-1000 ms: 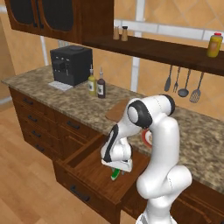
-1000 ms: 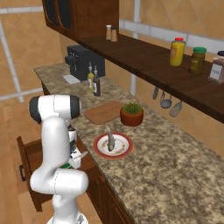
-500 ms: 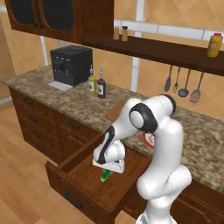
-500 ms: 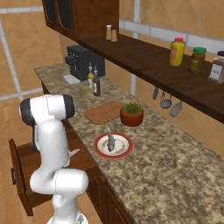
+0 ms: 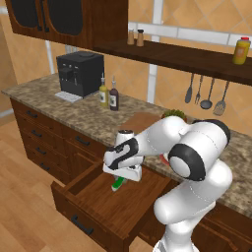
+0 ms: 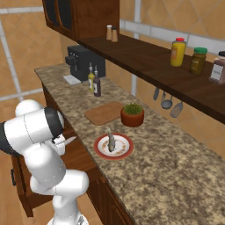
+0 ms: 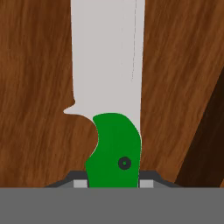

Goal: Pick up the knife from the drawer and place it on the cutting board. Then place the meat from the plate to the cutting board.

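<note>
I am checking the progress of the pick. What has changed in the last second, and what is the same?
The drawer has slid further out. The gripper has risen from the drawer floor, the knife between its fingers, green handle gripped, blade pointing away from the hand. The knife is lifted. The cutting board, the plate with the meat, and the potted plant have not moved.

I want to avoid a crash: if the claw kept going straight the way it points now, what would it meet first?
The knife lies right ahead, its green handle between the claw tips. Straight past it is the wooden floor of the open drawer. How close that floor is cannot be judged.
</note>
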Motion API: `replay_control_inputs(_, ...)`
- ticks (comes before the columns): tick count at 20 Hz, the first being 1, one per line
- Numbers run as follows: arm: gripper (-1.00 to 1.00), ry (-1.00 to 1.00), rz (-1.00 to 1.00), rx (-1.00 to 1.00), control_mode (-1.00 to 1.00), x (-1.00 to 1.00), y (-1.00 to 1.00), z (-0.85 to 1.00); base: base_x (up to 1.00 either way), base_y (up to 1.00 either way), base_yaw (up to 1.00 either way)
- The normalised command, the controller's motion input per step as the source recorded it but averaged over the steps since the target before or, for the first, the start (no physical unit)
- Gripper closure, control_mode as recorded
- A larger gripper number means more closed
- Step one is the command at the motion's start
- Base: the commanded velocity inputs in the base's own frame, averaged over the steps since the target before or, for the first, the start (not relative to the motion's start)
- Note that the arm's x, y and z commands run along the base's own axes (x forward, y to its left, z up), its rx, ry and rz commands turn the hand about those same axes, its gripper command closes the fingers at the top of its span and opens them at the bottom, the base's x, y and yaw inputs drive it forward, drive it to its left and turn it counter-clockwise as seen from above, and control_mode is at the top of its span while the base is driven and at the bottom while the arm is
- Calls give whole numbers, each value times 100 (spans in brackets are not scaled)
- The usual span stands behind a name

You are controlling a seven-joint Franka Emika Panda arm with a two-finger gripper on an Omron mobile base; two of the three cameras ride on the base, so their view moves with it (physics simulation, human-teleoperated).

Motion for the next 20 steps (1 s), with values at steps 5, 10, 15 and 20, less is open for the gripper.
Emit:
replay_control_inputs(5,100,-14,2,0,-100,-2,-10,99,0,0,0)
replay_control_inputs(10,100,-14,0,0,-100,7,-43,61,0,0,0)
replay_control_inputs(15,100,-7,0,0,-100,68,-39,39,0,0,0)
replay_control_inputs(20,100,1,0,1,-100,98,-40,39,0,0,0)
